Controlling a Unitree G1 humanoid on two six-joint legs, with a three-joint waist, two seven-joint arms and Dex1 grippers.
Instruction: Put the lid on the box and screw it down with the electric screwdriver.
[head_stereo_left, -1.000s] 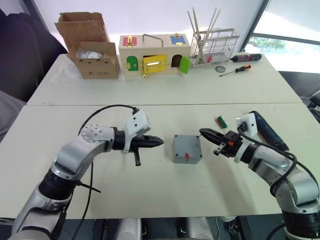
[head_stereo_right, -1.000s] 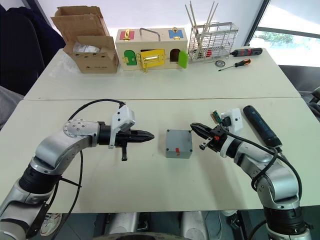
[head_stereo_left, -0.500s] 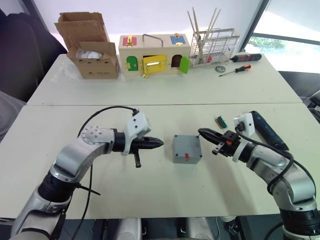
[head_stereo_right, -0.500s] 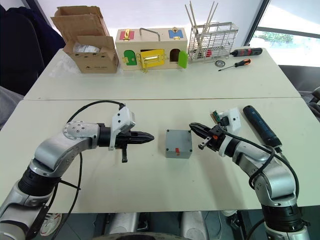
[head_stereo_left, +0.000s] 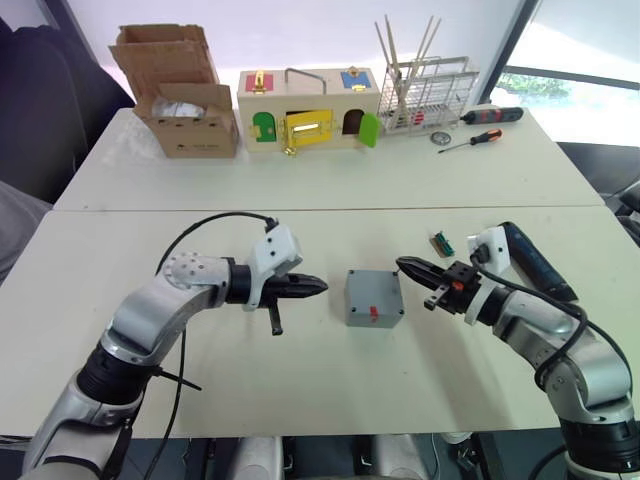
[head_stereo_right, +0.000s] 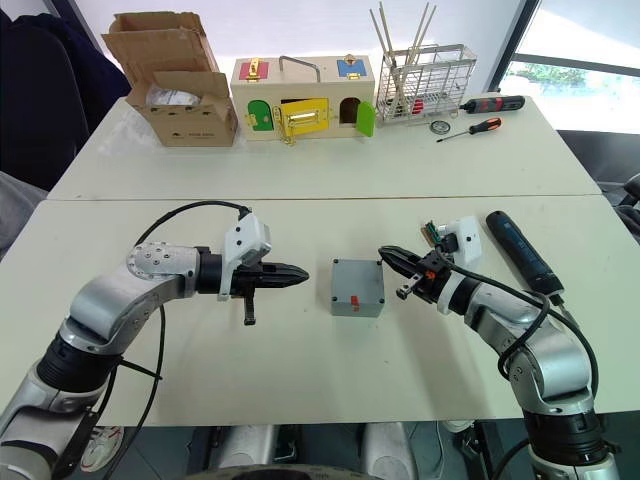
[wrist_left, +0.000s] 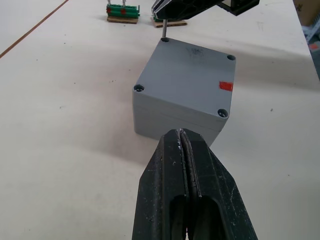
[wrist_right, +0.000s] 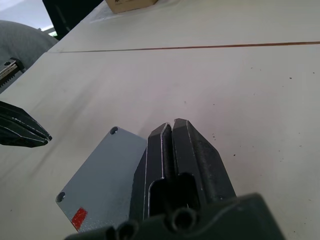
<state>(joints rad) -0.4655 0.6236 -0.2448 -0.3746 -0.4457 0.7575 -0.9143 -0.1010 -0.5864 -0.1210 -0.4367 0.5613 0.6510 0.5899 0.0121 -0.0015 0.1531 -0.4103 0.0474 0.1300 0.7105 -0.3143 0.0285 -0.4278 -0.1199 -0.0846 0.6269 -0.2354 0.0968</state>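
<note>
**Grippers flank lidded box, screw at one corner**

Left gripper (head_stereo_left: 318, 286) hangs just left of the box, fingers pressed together w/ nothing between them, tip aimed at the box's near side. Right gripper (head_stereo_left: 405, 266) sits at the box's far right corner, fingers also closed; the left wrist view shows a thin screw (wrist_left: 164, 31) standing in that corner hole right under the tip, but whether the fingers actually pinch it can't be told.

Largest first: two pale tables (head_stereo_left: 300, 180) butt together, seam running across. On the far table, a brown cardboard box (head_stereo_left: 185, 95) stands open at left, a wooden box (head_stereo_left: 308, 108) w/ coloured doors in the middle, a wire rack (head_stereo_left: 430, 92) holding sticks to its right, and a red-and-black hand screwdriver and a thick black cylindrical tool w/ red marks beyond that.

On the near table, the electric screwdriver (head_stereo_left: 535, 262) lies flat by the right arm, well right of the box, untouched. The box (head_stereo_left: 374, 310) sits mid-table between the two grippers. The lid (head_stereo_left: 373, 292) is already on top, edges flush, red mark facing up near the front edge; three corner holes look empty in the left wrist view. A small green terminal block (head_stereo_left: 442, 243) lies behind the right gripper, apart from the box.
</note>
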